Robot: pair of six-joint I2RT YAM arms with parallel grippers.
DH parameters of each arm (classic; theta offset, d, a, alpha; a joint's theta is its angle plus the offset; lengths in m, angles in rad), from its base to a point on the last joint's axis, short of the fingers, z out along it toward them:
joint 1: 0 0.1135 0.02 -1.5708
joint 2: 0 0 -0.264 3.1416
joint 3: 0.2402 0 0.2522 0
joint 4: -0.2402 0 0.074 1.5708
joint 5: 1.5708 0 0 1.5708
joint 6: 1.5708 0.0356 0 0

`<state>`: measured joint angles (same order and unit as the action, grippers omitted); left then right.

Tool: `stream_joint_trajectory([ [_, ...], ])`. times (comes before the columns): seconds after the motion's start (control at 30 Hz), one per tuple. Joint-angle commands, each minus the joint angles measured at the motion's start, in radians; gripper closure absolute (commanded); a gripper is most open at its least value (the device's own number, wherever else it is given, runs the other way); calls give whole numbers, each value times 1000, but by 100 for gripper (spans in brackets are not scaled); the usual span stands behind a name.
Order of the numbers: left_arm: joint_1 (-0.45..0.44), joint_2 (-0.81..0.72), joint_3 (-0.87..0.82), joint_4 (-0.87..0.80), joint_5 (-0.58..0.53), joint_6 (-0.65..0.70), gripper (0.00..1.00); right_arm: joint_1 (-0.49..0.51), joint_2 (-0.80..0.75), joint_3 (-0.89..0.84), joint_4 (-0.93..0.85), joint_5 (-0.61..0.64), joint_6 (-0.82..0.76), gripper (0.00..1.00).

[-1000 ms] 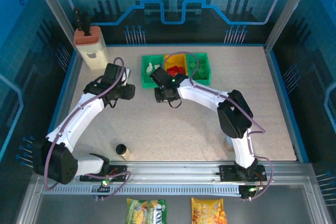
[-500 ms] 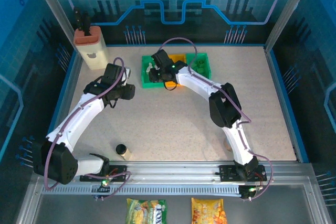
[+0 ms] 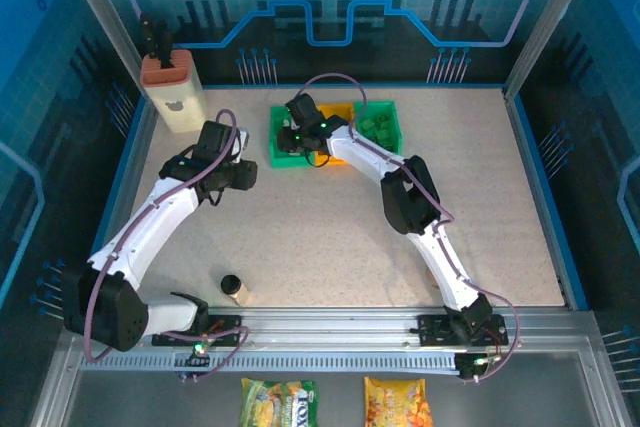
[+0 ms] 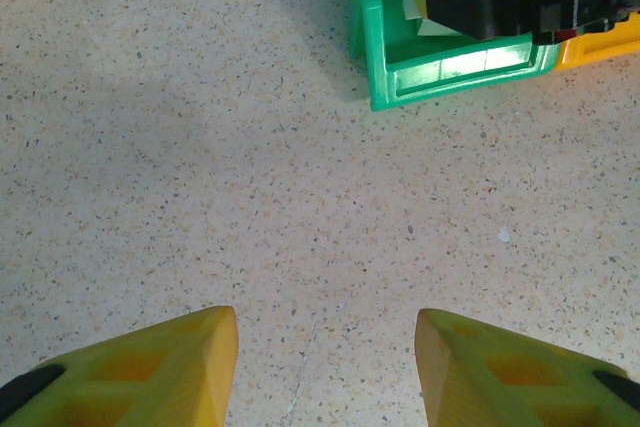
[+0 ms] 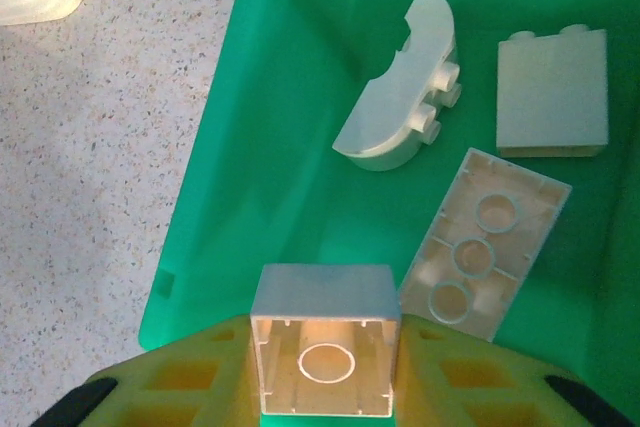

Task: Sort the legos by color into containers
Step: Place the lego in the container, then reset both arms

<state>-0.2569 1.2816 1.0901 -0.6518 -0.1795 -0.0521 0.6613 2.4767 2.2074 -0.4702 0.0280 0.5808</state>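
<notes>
Left green bin (image 3: 276, 150): on the bench, holding cream legos: curved brick (image 5: 400, 97), block (image 5: 552, 92), plate (image 5: 485, 244) underside-up.
Square brick (image 5: 322, 362): cream, hollow side up, between right tool (image 5: 325, 332) fingers, above that bin.
Yellow-orange bin (image 3: 343, 110): middle of the row.
Right green bin (image 3: 396, 137): green legos (image 3: 372, 125) inside.

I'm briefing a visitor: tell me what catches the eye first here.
The right gripper reaches over the left green bin with a cream brick between its fingers, above three more cream bricks lying inside. The left gripper hangs open over bare table beside that bin.
</notes>
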Motion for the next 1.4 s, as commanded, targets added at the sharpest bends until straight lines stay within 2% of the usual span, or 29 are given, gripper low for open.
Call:
stream_joint_trajectory([
  [0.0, 11, -20, -15, 6, -14, 1, 49, -5, 18, 46, 10, -29, -4, 57],
  [0.23, 16, -19, -9, 5, -11, -2, 48, -5, -46, 18, -1, -29, -26, 50],
  [0.4, 25, -18, -9, 1, -20, -10, 45, -6, -158, -83, 1, -2, -67, 45],
  [0.57, 30, 4, 34, -58, -37, -44, 38, -23, -335, -259, 11, 75, -132, 25],
  [0.63, 30, 2, 54, -89, -42, -67, 36, -37, -407, -342, 20, 106, -154, 19],
  [0.8, 30, -30, 70, -117, -68, -149, 21, -112, -596, -561, 55, 151, -192, 9],
  [0.87, 31, -39, 57, -99, -69, -177, 15, -148, -673, -647, 65, 169, -208, 0],
  [0.9, 31, -39, 49, -87, -74, -187, 13, -163, -704, -680, 67, 176, -218, 0],
  [0.97, 34, -35, 30, -56, -90, -202, 1, -200, -766, -747, 66, 197, -242, 0],
  [1.17, 54, -23, -49, 84, -179, -232, 1, -319, -926, -945, 81, 297, -338, 0],
  [1.37, 104, -23, -198, 302, -288, -227, 1, -479, -1018, -1174, 210, 398, -362, 0],
])
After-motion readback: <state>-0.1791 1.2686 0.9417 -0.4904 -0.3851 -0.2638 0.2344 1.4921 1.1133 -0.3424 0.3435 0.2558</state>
